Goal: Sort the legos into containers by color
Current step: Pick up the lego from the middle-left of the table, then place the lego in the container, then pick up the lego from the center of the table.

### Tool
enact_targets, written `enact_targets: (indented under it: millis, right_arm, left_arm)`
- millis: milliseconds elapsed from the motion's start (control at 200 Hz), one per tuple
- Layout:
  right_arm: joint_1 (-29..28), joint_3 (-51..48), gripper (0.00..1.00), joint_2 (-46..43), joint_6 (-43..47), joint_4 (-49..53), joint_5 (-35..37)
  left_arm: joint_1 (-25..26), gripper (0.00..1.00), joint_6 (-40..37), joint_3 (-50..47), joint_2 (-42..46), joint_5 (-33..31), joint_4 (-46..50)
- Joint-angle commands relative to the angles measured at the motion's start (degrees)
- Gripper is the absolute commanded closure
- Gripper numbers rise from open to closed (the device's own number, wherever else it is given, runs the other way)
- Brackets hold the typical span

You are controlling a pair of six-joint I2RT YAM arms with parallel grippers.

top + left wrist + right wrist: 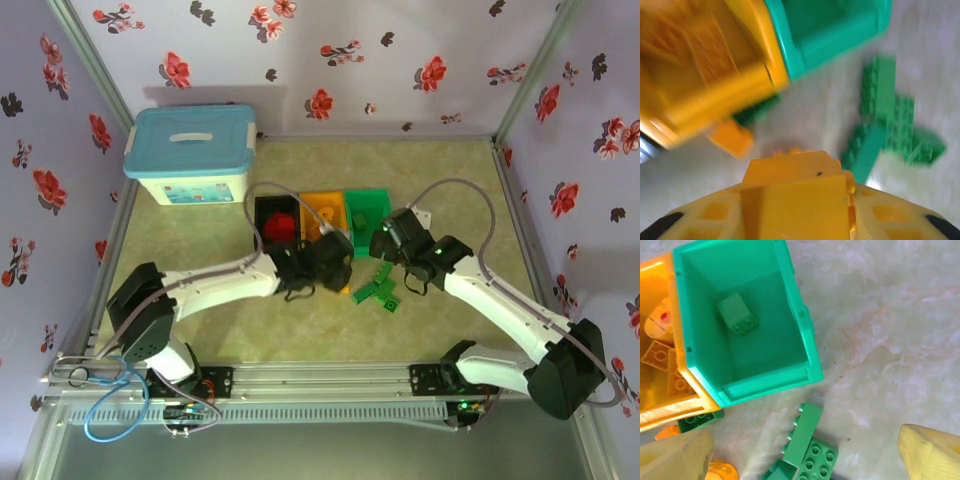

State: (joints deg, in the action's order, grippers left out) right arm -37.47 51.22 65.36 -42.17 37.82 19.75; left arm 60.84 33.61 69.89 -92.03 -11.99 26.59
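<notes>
Orange-yellow brick [792, 172]: bottom centre of the left wrist view, seated between pale yellow fingers [705, 220]. It hangs clear of the table [250, 330].
Left gripper [795, 205]: clamped on the orange-yellow brick, one finger on each side.
Orange bin [715, 100]: upper left of the held brick in the wrist view. From above it is the middle bin of the row, directly above the left gripper, with its long axis running toward the back wall. It holds orange-yellow pieces.
Deciding relation: by judgement, a short lift and carry over the bin's near wall. The left arm is the nearer one.
Green bin [807, 335]: touches the orange bin's right side, with one green brick [737, 314] inside.
Right gripper [802, 440]: fingers spread wide with nothing between them, poised over the green bricks [810, 450].
Green bricks: a loose cluster on the table, just below the green bin.
Loose orange brick [730, 139]: on the table beside the orange bin's near corner.
Black bin [266, 208]: left end of the row, with red bricks [283, 226] inside.
White box [190, 185]: upper left, close beside the black bin's back left corner.
</notes>
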Motion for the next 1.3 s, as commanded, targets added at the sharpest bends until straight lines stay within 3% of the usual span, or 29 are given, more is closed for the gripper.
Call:
enact_targets:
  millis: [0, 200, 235, 290, 350, 645, 1030, 1150, 1295]
  right_arm:
    - [0.2, -2.2, 0.05, -1.9, -2.2, 1.4, 0.5]
    - [0.2, -6.2, 0.07, -5.0, -3.5, 1.7, -2.5]
    - [0.2, -7.1, 0.09, -5.5, -3.6, 1.4, -2.8]
    - [0.2, -8.3, 0.11, -5.8, -3.8, 0.7, -3.5]
    - [0.2, -9.3, 0.14, -5.7, -3.9, 0.0, -4.3]
    - [0.2, -10.4, 0.31, 0.6, -3.8, -6.1, -7.7]
    - [0.3, -5.7, 0.35, 17.7, -1.3, -11.1, -5.2]
    - [0.2, -4.1, 0.46, 22.0, -0.4, -11.1, -5.4]
    - [0.1, -3.8, 0.69, 22.9, -0.2, -10.2, -5.8]
  left_arm:
    - [-6.2, 0.65, -4.7, 5.7, -1.0, 0.7, -0.1]
    - [-13.5, 0.62, -7.0, 15.7, -9.9, 3.0, 1.5]
    - [-14.3, 0.52, -7.1, 17.2, -11.2, 3.0, 2.1]
    - [-14.8, 0.22, -7.0, 19.9, -12.8, 2.9, 4.2]
    - [-14.7, 0.15, -7.1, 20.9, -12.6, 2.6, 5.1]
    - [-11.7, 0.12, -6.2, 10.2, 0.5, 1.2, -0.1]
    - [-6.4, 0.14, -0.4, -10.2, 16.6, -3.2, -3.9]
    - [-6.0, 0.14, 1.5, -14.5, 19.3, -3.7, -4.0]
    - [-5.8, 0.15, 2.2, -17.7, 22.1, -4.6, -3.8]
